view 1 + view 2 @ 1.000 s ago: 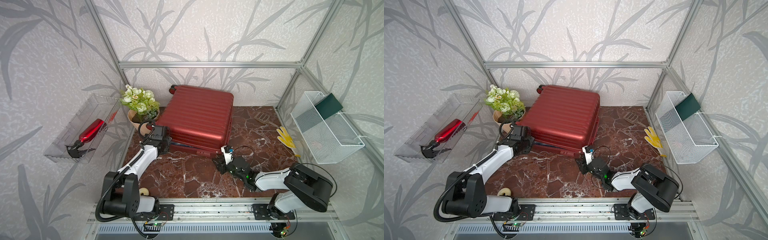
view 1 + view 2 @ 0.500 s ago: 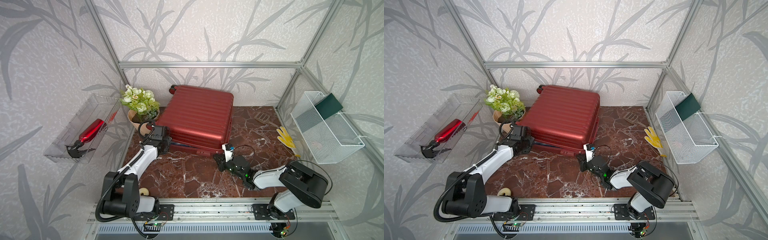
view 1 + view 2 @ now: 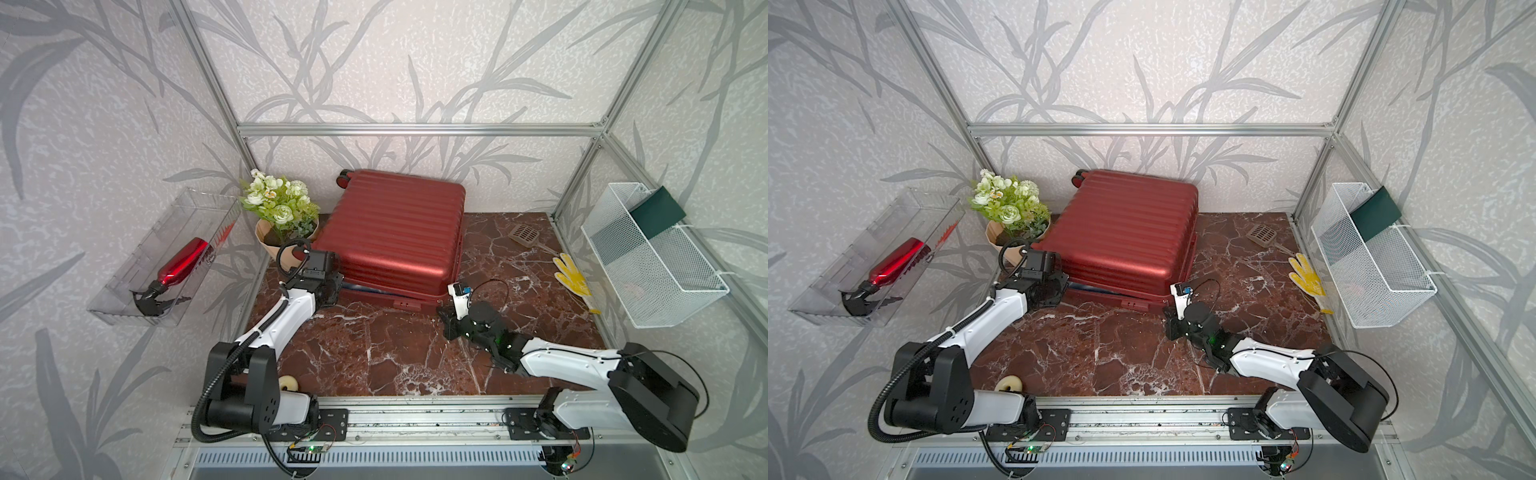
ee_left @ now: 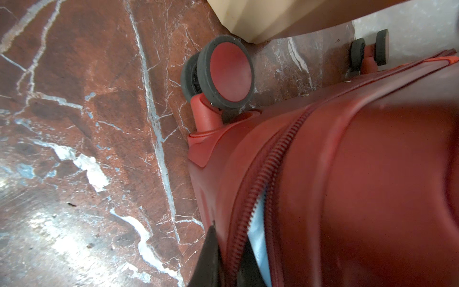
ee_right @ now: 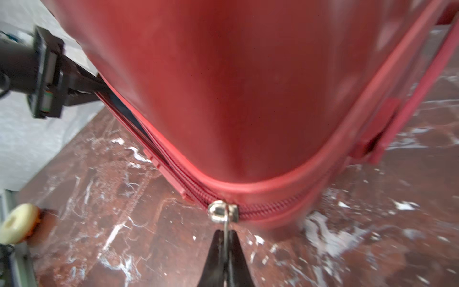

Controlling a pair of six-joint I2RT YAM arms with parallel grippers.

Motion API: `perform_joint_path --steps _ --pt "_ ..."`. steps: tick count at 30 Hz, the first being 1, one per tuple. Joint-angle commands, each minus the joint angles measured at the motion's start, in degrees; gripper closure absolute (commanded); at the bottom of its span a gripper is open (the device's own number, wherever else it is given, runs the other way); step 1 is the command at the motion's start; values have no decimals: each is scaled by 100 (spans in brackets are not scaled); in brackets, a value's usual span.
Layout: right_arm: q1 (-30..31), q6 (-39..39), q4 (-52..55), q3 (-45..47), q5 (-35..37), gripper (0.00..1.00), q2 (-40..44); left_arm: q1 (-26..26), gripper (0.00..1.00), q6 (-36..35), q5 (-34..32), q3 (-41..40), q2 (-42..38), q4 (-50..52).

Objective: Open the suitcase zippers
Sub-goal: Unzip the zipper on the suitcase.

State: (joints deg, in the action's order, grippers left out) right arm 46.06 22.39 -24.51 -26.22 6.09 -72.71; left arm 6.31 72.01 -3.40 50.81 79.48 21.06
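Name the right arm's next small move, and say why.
Probably drag the pull a short way round the corner of the suitcase, along the meshed teeth. The right pincer is shut on the pull's tab, and on the slider's other side the seam already gapes.

We'd call this a robotics lab booth dressed up like a home corner. Silver aluminium frame bars (image 3: 415,129) hold panels of grey leaf-print wallpaper (image 3: 415,62). The red-brown marble-look surface (image 3: 374,353) ends at a bare metal mounting rail (image 3: 415,415) carrying white-and-black robot arms (image 3: 569,365) and a small exposed circuit board (image 3: 309,448), while white flowers in a beige pot (image 3: 282,208) add the homey bit.
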Motion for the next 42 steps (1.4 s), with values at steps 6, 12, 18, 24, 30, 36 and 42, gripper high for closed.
perform_joint_path --steps 6,12,18,24,30,36,42 --pt "-323 -1116 1641 -1010 1343 100 -48 -195 100 -579 -863 363 350 596" --pt "-528 -1588 1309 -1147 1588 100 -63 -225 100 -702 -998 422 415 654" --pt "-455 -1590 1079 -960 780 100 185 -61 68 -1291 -764 909 93 742" --pt "-274 -1227 988 -846 745 100 130 183 32 -1192 -697 1169 -812 1318" --pt "-233 -785 669 -704 607 100 134 789 28 -344 -160 571 -1694 1232" --pt "-151 -393 411 -571 483 100 173 2216 31 715 -457 -299 -1504 -310" --pt "-21 -250 359 -374 473 100 375 2700 29 1028 -547 -269 -561 -1521"
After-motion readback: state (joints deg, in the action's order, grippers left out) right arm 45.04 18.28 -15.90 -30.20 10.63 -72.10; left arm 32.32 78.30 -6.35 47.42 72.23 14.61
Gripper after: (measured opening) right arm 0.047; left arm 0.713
